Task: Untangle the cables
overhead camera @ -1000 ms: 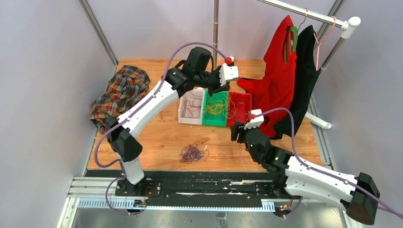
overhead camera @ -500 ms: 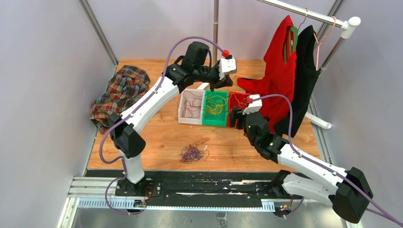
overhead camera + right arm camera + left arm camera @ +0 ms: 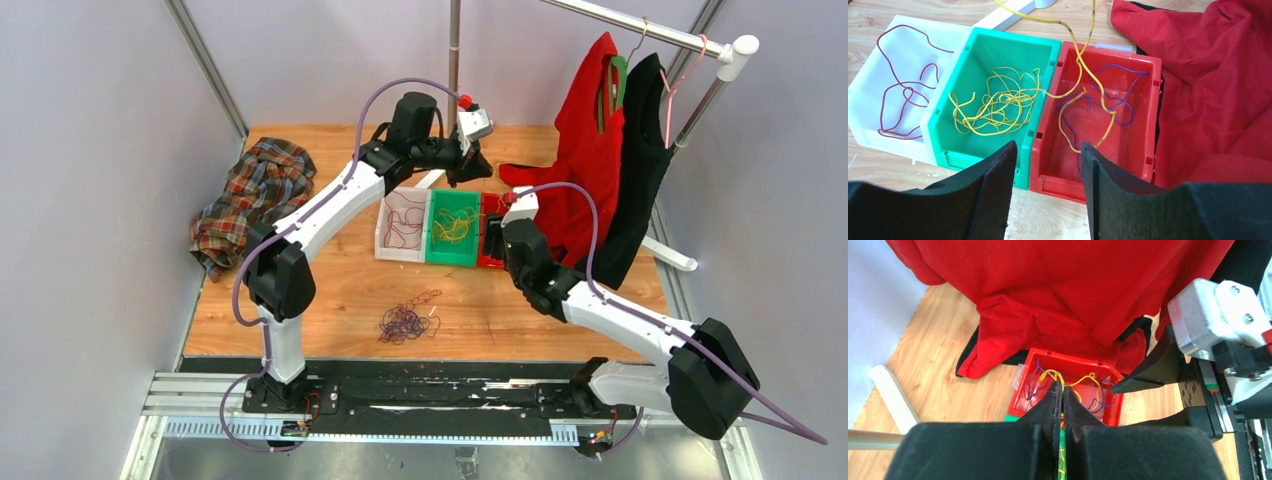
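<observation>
My left gripper point(image 3: 1062, 388) is shut on a yellow cable point(image 3: 1079, 60) that rises out of the red bin point(image 3: 1143, 130). The cable's lower loops still lie in that bin, tangled with a purple cable point(image 3: 1120, 102). My right gripper point(image 3: 1048, 146) is open just above the red bin's near wall, and the yellow strand runs past its right finger point(image 3: 1098, 195). The green bin point(image 3: 1038, 55) holds a yellow bunch point(image 3: 993, 102). A dark red cable point(image 3: 900, 95) lies in the white bin point(image 3: 865, 107). A purple bunch point(image 3: 403, 323) lies on the table.
A red garment point(image 3: 585, 165) and a black one point(image 3: 640, 150) hang from a rack at the right, and the red one drapes down beside the red bin. A plaid cloth point(image 3: 255, 195) lies at the back left. The rack's upright pole point(image 3: 455, 50) stands behind the bins.
My right gripper has moved forward to the red bin's near edge. My left gripper has shifted a little sideways and back.
</observation>
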Available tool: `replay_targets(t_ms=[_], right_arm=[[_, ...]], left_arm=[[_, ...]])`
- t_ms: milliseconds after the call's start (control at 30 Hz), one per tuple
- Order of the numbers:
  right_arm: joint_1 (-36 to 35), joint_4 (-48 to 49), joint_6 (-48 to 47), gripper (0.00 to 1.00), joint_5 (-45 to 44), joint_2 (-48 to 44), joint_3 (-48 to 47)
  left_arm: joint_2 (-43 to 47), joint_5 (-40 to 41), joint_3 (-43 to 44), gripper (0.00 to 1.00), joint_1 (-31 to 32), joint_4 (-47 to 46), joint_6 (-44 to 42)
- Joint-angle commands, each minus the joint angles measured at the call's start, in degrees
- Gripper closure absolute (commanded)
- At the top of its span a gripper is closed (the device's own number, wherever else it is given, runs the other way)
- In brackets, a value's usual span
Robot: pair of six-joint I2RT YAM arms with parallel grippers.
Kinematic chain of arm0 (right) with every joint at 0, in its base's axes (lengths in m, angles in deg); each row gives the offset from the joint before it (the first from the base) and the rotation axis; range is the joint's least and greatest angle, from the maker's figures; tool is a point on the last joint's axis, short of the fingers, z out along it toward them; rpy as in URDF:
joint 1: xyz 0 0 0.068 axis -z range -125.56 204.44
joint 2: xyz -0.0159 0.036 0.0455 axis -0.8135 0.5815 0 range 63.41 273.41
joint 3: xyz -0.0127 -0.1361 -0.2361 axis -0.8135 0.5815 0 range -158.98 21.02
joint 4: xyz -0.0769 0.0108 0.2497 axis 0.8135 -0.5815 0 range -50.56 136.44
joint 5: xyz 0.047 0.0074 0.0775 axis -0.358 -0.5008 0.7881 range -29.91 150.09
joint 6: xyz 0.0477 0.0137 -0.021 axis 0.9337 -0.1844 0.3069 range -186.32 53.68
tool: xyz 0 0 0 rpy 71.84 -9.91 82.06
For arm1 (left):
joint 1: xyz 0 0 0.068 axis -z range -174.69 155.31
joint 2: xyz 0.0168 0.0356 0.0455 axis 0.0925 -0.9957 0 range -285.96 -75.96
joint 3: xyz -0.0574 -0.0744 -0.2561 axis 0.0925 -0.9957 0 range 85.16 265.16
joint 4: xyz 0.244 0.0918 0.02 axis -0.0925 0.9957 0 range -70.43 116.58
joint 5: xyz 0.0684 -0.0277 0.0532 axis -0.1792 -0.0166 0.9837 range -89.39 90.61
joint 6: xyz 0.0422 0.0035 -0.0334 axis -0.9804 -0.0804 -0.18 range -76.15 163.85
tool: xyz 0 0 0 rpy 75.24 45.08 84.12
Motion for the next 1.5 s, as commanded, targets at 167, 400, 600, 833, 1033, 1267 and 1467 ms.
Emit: replay_targets(t_ms=[167,400,600,833,1033,1267,1467], right_arm=[[4.3,2.2,-3.3,0.52,4.3,1.3,-3.4],[8.3,2.4,-7.2,0.35,14.2,1.5,-4.1],[9.0,2.2,-10.8,0.35,16.7,7.6,-7.4],[10.1,1.7,-16.7,0.43,11.5,15.3,-13.3],[11.9,3.1,-19.1,0.66,10.9,19.4,-15.4],[12.5,4.1,-19.2,0.95,11.7,15.6,-14.9],[12.4,4.0,-14.1,0.99,19.7,11.5,-15.2]], left_arm=[[2.0,-3.3,-7.9,1.00,-5.3,-14.4,10.8],[3.5,-4.8,-11.8,1.00,-8.0,-20.5,14.5],[5.0,-6.1,-13.3,1.00,-8.7,-21.4,14.7],[5.9,-7.7,-13.3,1.00,-8.7,-21.5,15.4],[6.7,-9.0,-13.7,1.00,-8.7,-21.6,16.4],[7.2,-8.1,-14.1,1.00,-9.1,-21.6,17.0],[7.5,-5.7,-15.6,1.00,-9.4,-21.8,17.2]])
